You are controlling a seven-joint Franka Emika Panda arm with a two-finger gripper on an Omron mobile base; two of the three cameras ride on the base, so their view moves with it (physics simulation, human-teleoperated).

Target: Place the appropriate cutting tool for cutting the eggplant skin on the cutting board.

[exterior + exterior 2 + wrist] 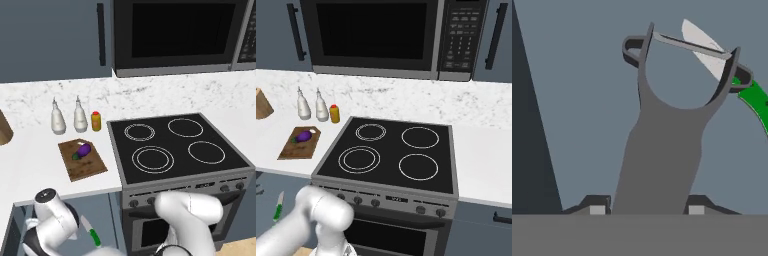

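One dull-grey Y-shaped peeler [662,150], glossy purple eggplant [83,149], wooden cutting board [85,167]

We see a dull-grey peeler [662,150], a knife [732,75] with white blade and green handle, a purple eggplant [83,149] with green stem, a brown wooden board [85,165], a white speckled counter [30,150] and a black stovetop [175,145] with white rings.
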